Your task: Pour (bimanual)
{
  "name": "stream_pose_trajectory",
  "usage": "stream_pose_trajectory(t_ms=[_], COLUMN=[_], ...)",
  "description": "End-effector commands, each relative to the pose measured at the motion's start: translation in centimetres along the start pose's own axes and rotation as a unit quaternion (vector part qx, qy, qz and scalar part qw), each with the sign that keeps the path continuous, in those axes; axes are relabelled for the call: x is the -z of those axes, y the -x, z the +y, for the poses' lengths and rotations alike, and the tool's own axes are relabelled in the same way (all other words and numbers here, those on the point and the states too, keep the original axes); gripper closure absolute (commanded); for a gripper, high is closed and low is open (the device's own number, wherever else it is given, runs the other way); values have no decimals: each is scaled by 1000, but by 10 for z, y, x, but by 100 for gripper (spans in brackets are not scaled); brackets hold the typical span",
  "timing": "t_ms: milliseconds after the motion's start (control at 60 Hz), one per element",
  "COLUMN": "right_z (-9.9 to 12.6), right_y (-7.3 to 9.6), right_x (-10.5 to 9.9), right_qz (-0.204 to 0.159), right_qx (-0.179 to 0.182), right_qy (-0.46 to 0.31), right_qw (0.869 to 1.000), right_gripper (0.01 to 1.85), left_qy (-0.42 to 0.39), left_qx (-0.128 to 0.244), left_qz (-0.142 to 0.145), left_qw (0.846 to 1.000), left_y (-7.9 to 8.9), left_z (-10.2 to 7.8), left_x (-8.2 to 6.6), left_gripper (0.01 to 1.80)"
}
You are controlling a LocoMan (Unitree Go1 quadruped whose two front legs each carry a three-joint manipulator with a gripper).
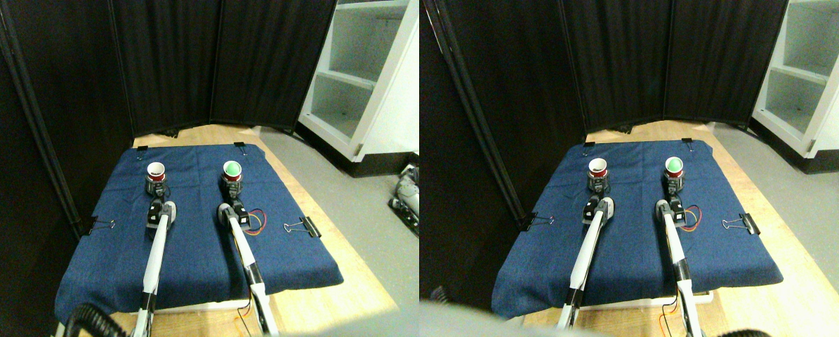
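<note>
Two red cups stand upright on the blue cloth (201, 246) covering the tabletop (335, 281). On the left, the left pincer (155, 188) sits at the base of the empty cup (156, 171). Further right, the right pincer (232, 187) sits at the cup with green contents (232, 170). Whether either pincer grips its cup, I cannot tell.

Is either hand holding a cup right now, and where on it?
Each hand sits at the base of a red cup: left hand at the empty cup, right hand at the green-filled cup. Actual grip cannot be told.
</note>
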Motion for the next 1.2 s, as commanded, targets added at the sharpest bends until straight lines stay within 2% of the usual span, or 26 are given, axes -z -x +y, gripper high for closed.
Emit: stream_pose_trajectory(t_ms=[17,67,333,450,533,700,883,950,1117,1200], right_z=[2,2,17,27,31,45,61,69,86,98], right_y=[5,6,19,20,19,23,28,30,35,38], right_x=[2,2,0,0,1,1,-1,-1,-1,1], right_qz=[11,16,21,34,33,49,59,70,68,75], right_qx=[-7,-16,-1,-27,-33,-54,-59,-79,-84,-99], right_qy=[10,11,4,27,25,29,39,51,66,64], right_qw=[1000,1000,1000,999,999,997,996,993,992,990], right_gripper=[153,153,153,153,153,153,153,153,153,153], left_qy=[5,4,7,-3,-4,-11,-17,-19,-19,-17], left_qx=[13,17,24,38,40,42,39,37,40,44], left_qz=[-2,0,12,29,34,62,67,69,77,87], left_qw=[1000,1000,1000,999,999,997,997,997,996,995], left_y=[4,5,16,22,26,35,42,44,45,47], left_z=[-6,-6,-20,-35,-43,-62,-73,-75,-80,-86], left_x=[2,2,4,6,8,12,19,21,25,28], left_gripper=[148,148,148,148,148,148,148,148,148,148])
